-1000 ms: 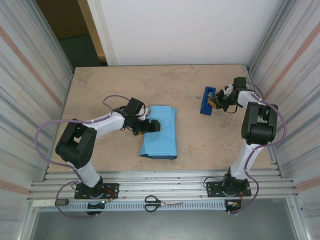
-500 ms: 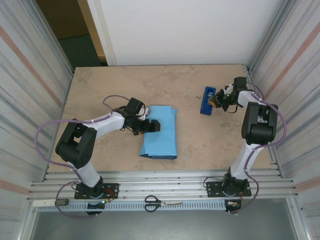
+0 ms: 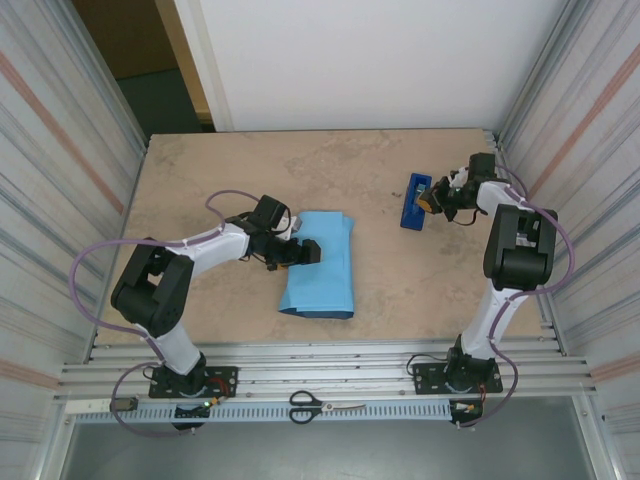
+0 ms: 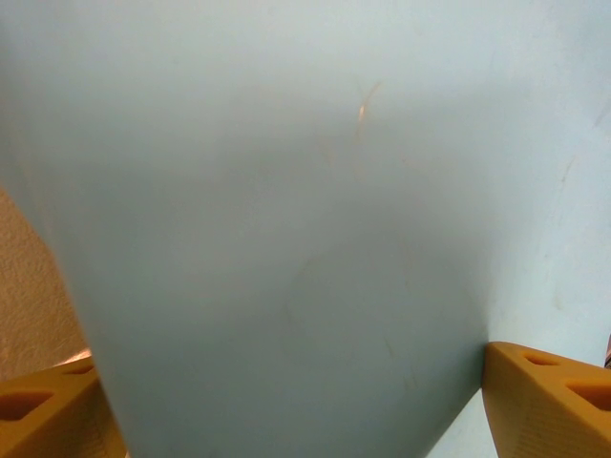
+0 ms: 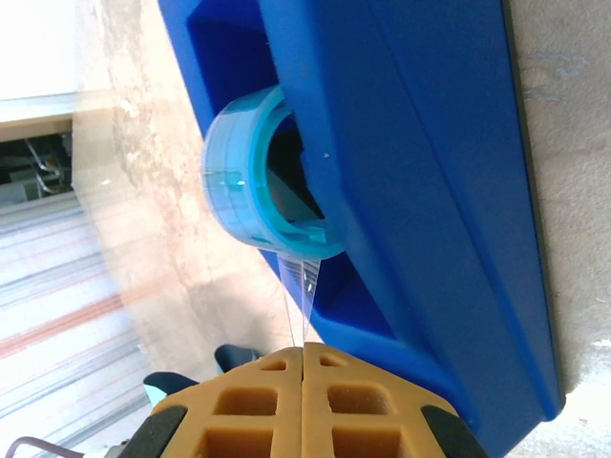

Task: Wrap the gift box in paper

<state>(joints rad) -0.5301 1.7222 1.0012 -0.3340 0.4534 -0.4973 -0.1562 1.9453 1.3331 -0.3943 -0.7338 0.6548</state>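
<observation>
The paper (image 3: 320, 265), sky-blue side up, lies folded into a bundle at the table's middle. The gift box is hidden under it. My left gripper (image 3: 300, 250) reaches in from the bundle's left edge. In the left wrist view the paper (image 4: 305, 210) bulges between the orange fingers (image 4: 544, 401) and touches both, but the left gripper's jaws are still wide open and not yet closed on it. My right gripper (image 3: 432, 200) is at the dark-blue tape dispenser (image 3: 415, 200). Its pads (image 5: 363, 401) are shut on a clear tape strip (image 5: 304, 296) pulled from the roll (image 5: 250, 176).
The tape dispenser (image 5: 430, 191) lies on the table at the back right, near the corrugated side wall (image 3: 590, 150). Scissors (image 3: 318, 405) rest on the front rail between the arm bases. Bare tabletop (image 3: 230, 170) stretches behind and to the left of the paper.
</observation>
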